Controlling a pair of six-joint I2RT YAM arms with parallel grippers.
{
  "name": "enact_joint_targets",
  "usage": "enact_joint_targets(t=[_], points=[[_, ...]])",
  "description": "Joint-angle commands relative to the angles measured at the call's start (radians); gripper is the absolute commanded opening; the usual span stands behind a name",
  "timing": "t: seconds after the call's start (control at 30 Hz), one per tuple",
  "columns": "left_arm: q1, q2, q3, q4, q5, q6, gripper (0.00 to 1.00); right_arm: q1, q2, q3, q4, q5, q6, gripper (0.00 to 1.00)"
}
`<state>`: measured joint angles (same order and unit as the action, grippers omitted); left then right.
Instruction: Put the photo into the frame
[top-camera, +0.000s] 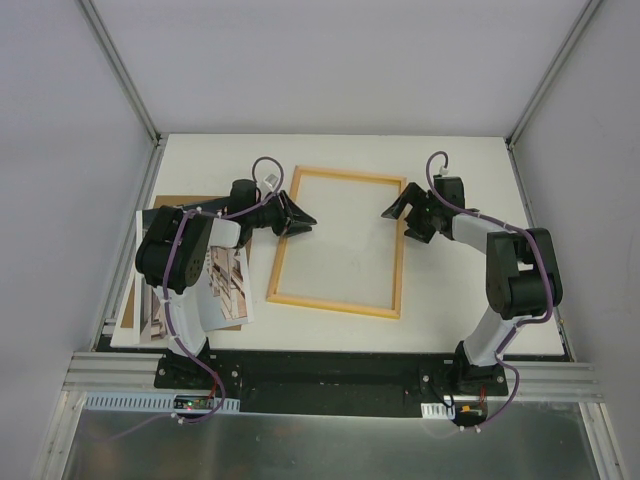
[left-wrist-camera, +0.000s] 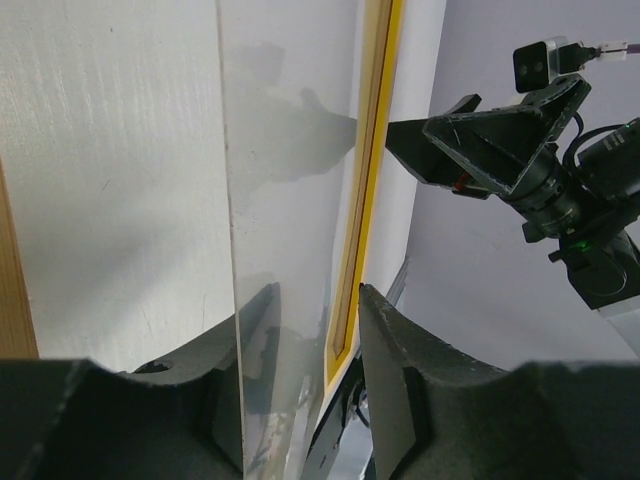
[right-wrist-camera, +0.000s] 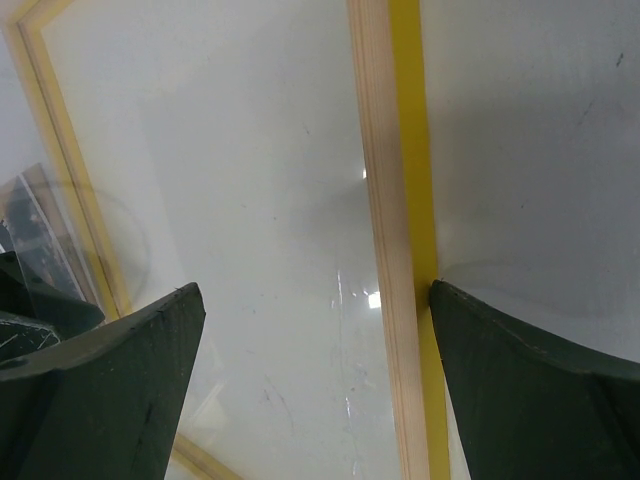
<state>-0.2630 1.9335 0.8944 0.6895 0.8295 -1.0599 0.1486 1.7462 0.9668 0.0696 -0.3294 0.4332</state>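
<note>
Plainly the left gripper (top-camera: 300, 222), jaws part-open just inside the left rail of the frame (top-camera: 337, 304) and clamping nothing, is the nearer of the 2 to the photo (top-camera: 228, 285), lying flat to its left with long axis near-to-far; the right gripper (top-camera: 392, 212) gapes empty over the opposite rail.

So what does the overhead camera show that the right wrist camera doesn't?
Only overhead: most of the photo on the brown backing board at the left, partly hidden by the left arm, and the whole outline of the frame. Only the right wrist: the yellow edge of one rail, close up. Both: the frame's pale wood side facing up, and the right tool open around that rail.
</note>
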Motion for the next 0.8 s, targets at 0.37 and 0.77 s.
enact_joint_targets(t=[0.37, 0.77], points=[[-0.012, -0.044, 0.135, -0.326, -0.044, 0.218, 0.47, 0.017, 0.006, 0.05, 0.006, -0.03, -0.008, 0.96], [-0.012, -0.073, 0.209, -0.548, -0.131, 0.347, 0.53, 0.02, 0.01, 0.055, 0.004, -0.04, -0.01, 0.97]])
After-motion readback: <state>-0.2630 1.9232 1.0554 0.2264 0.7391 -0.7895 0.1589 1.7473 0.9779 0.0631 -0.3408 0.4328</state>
